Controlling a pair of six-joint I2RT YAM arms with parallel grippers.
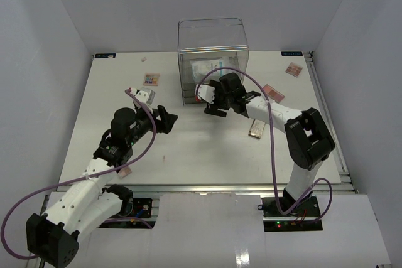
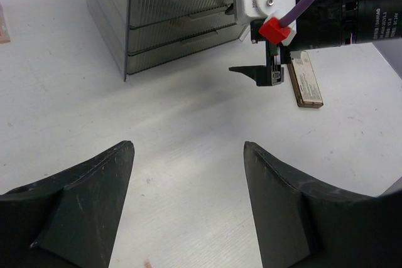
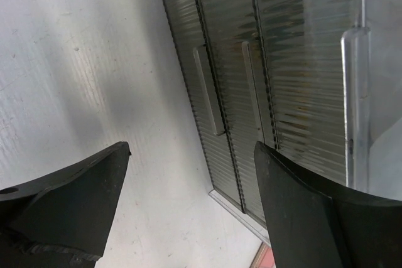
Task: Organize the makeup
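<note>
The left hand (image 1: 168,119) hangs spread and empty over the desk (image 1: 201,155), left of its middle. The right hand (image 1: 213,103), also spread and empty, faces the clear drawer box (image 1: 212,61) at the far edge. A flat gold case (image 1: 256,129) lies near it, beside its forearm, print unreadable. A pale packet (image 1: 207,67) shows dimly inside the box. A multicolour palette (image 1: 151,80) lies toward the far-left corner.

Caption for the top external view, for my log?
Left gripper and right gripper, both open, near the clear drawer box; a multicolour palette lies loose on the table.
</note>
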